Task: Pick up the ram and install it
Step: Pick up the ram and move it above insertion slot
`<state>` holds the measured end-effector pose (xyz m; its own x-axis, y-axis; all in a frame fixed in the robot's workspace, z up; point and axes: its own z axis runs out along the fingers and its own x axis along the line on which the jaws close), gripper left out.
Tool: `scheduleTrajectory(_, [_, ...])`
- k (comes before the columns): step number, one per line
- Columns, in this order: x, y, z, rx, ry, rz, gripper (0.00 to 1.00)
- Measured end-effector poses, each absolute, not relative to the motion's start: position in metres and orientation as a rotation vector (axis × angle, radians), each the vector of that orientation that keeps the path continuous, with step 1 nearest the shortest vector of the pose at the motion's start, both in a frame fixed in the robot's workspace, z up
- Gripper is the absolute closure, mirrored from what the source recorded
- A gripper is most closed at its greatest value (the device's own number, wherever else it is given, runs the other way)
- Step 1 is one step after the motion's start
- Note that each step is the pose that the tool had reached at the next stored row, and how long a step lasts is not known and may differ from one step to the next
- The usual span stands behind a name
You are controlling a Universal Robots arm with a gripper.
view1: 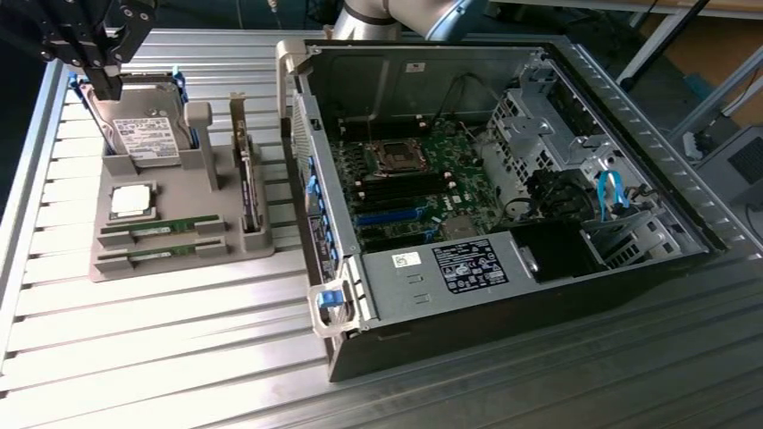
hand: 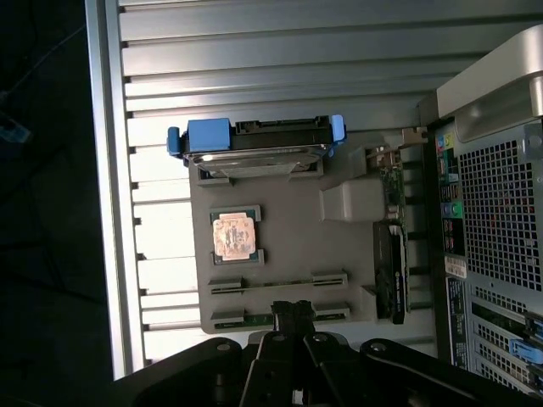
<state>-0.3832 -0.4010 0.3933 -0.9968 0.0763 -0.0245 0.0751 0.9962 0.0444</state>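
Observation:
Two green ram sticks (view1: 163,228) lie edge-up in the slots of a grey holder (view1: 179,192) on the exterior view's left; the second stick (view1: 155,257) is nearer the holder's front. In the wrist view the same sticks (hand: 280,285) run across the holder, and the gripper's fingertips (hand: 293,315) hang high above the closer one (hand: 246,319). My gripper (view1: 109,88) is up over the holder, short of the hard drive (view1: 146,134), shut with nothing in it.
The holder also carries a silver processor (view1: 131,200) and a dark expansion card (view1: 248,192). The open computer case (view1: 501,179) lies on the exterior view's right, its motherboard (view1: 412,183) exposed with black memory slots (view1: 384,189). Ribbed metal table (view1: 167,349) all around.

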Motion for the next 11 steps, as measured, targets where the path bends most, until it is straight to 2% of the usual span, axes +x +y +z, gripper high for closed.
scheduleTrajectory(11, [-0.3832,-0.4010,0.3933,-0.046,3.117,0.070,0.90])
